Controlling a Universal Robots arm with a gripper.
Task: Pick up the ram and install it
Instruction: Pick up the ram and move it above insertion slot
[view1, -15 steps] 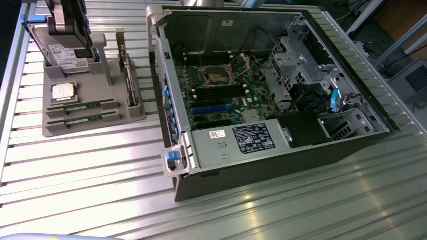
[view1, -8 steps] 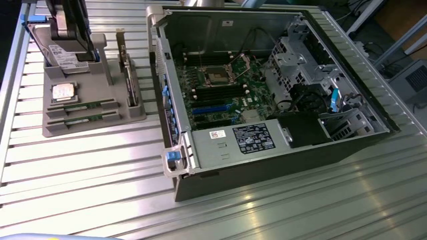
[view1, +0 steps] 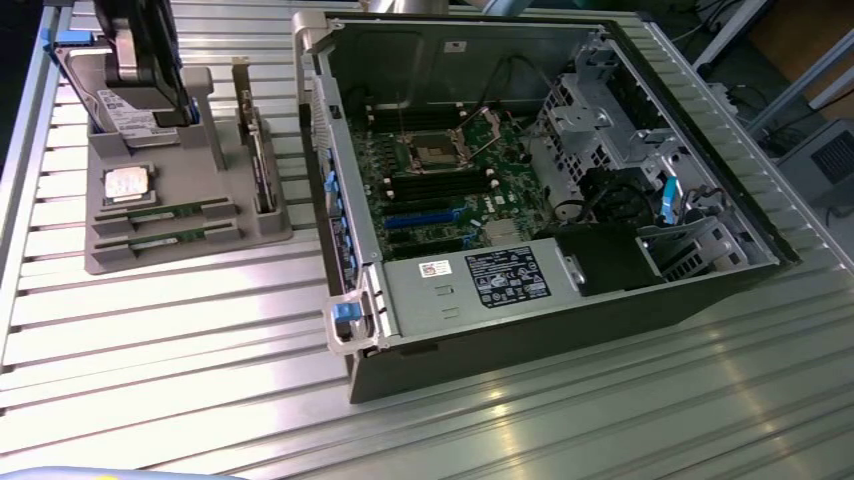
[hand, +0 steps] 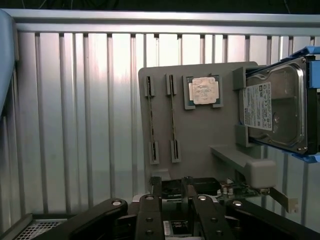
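On the gray holder (view1: 214, 170), in the exterior view, one ram stick (view1: 160, 212) lies seated in a slot just beside the processor chip (view1: 127, 183). A second ram stick (view1: 154, 240) sits in the next slot, along the holder's outer end. Both are green and narrow, and lie parallel to each other. At the holder's opposite end a hard drive (view1: 134, 60) with blue rails stands upright. An expansion card (view1: 263, 170) stands on edge along the holder's side nearest the open computer case (view1: 467, 50). The case lies just beside the holder, on the exterior view's right, with its motherboard (view1: 454, 190) and power supply (view1: 467, 285) exposed. Holder and case rest on a slatted metal table (view1: 601, 420).

Over the same holder (hand: 200, 135), the wrist view shows the gripper (hand: 172, 185) at the side where the expansion card (hand: 230, 189) stands. Its jaws are spread apart and hold nothing. The ram stick (hand: 173, 122) and the second ram stick (hand: 151, 125) are in their slots at the holder's end, well apart from the fingertips (hand: 156, 182). The processor chip (hand: 203, 91) sits between the sticks and the hard drive (hand: 275, 110), which stands in its bracket at the holder's far end. The table (hand: 75, 100) shows around the holder.
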